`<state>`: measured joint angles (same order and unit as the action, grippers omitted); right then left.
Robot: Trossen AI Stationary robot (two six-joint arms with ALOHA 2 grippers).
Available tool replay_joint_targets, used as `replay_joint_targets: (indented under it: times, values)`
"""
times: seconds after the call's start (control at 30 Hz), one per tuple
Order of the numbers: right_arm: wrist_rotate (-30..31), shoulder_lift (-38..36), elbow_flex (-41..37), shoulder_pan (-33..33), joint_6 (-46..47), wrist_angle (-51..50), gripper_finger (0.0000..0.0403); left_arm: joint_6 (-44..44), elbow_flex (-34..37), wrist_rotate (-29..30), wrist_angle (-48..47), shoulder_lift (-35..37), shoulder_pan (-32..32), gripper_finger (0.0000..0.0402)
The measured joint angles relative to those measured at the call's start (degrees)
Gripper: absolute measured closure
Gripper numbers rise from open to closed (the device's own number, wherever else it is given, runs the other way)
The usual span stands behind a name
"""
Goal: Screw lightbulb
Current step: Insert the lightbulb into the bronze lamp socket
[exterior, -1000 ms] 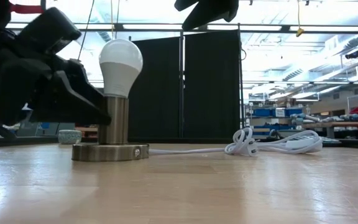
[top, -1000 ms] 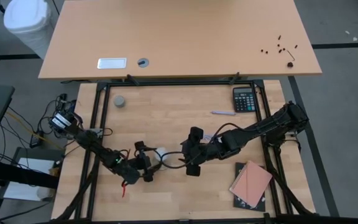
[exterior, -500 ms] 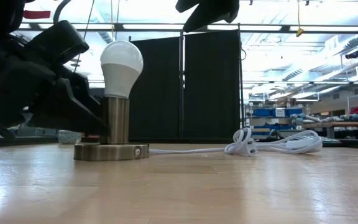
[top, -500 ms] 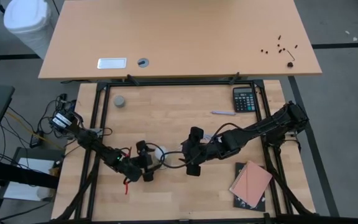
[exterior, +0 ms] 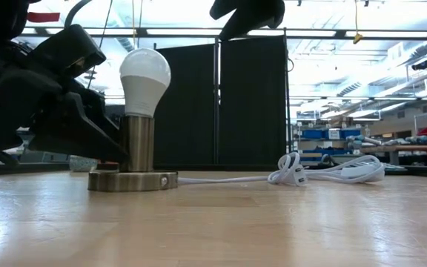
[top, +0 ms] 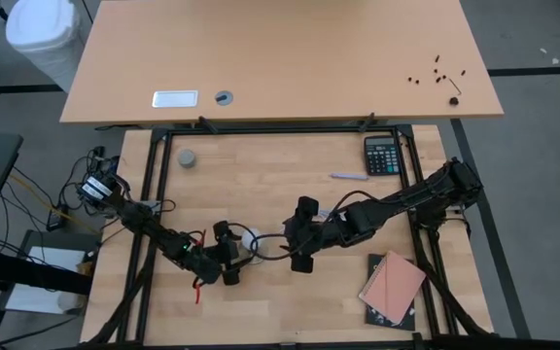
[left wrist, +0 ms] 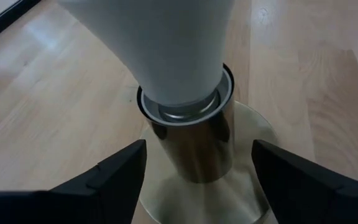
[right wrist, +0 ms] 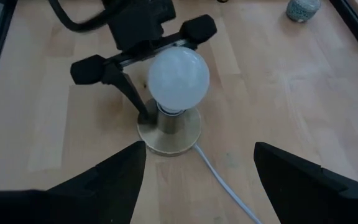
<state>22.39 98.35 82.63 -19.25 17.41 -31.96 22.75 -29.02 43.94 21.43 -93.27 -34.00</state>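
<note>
The white lightbulb [exterior: 144,73] stands upright in the socket of a brass lamp stem [left wrist: 194,140] on a round disc base [exterior: 132,180]; it also shows in the right wrist view [right wrist: 178,74]. The lamp's white cord [exterior: 325,173] trails off over the table. My left gripper [left wrist: 197,177] is open, low by the table, with one finger on each side of the stem below the bulb. My right gripper [right wrist: 194,180] is open and empty, in the air to the right of the lamp [top: 249,240]. My left gripper comes at the lamp's stem slanting down, from the table's left and near side. One fingertip [left wrist: 138,155] stands right beside the stem's side [left wrist: 157,140]; I cannot tell whether it touches. The other fingertip [left wrist: 263,155] is clear of the stem.
A small grey cap [top: 189,157] lies at the far left. A calculator [top: 384,156] and a pen [top: 348,176] lie at the far right, and a pink notebook [top: 394,285] lies near the right front. The cord's coil [exterior: 293,170] lies right of the lamp.
My left gripper has sunk a little beside the lamp's stem, and its fingers now stand lower, near the disc base. The bulb stays upright in the socket.
</note>
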Motion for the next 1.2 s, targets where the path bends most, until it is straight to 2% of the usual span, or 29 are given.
replay_joint_targets:
  times: [0.53,0.7,0.93,1.2]
  values:
    - [-0.03,0.0,0.0,-0.01,-0.78,0.14,0.0094,0.08,0.0,-0.11,0.39,0.0,1.05,0.0182]
    - [-2.1,0.0,0.0,0.01,-1.0,0.16,0.0094,-0.62,0.0,-0.13,2.61,0.0,2.76,0.0204]
    - [-5.16,0.0,0.0,1.14,-1.11,-0.26,0.0094,-4.39,0.0,-1.1,6.13,0.0,5.04,0.0213]
    - [-5.9,0.0,0.0,2.84,-1.11,-2.09,0.0094,-1.31,-0.01,-1.84,3.42,0.0,6.41,0.0214]
